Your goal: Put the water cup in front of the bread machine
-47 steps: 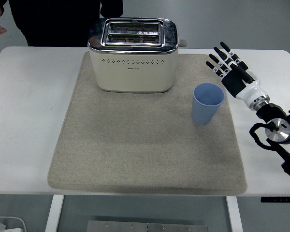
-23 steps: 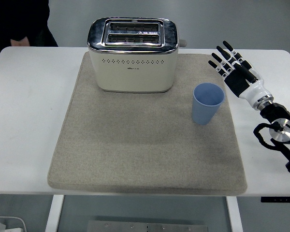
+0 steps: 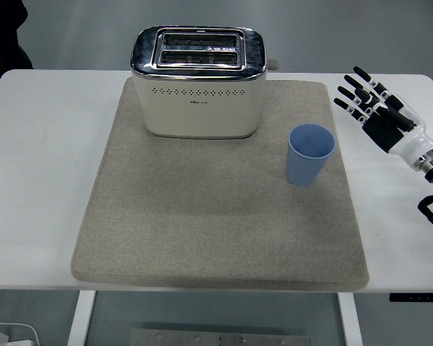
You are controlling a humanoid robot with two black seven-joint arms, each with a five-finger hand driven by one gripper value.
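Head view, looking down over a white table (image 3: 43, 180) covered mostly by a grey felt mat (image 3: 216, 223). Blue water cup (image 3: 309, 154) upright on the mat's right part, mouth open upward, nothing visible inside, only a plain blue interior. Tapered shape, wider at the rim than at the base, smooth matte walls, no handle, no print. Placed right of and slightly nearer than the bread machine (image 3: 199, 81), near its right front corner but not touching it, so off to the side of the front face. Cream-coloured body on the bread machine, shiny chrome top, two long slots with wire racks showing inside and no bread to be seen. Row of small holes along the upper front, with a tiny dark logo beneath, too small to read. Small knob or lever protruding at the right end. Right hand (image 3: 379, 109) over the bare table near the right edge, black fingers (image 3: 352, 94) spread and stretched out, gripping nothing, well apart from the cup. White wrist section behind, then black arm parts cut by the picture's edge. Dark clothing of a person (image 3: 3, 32) at the top left corner.
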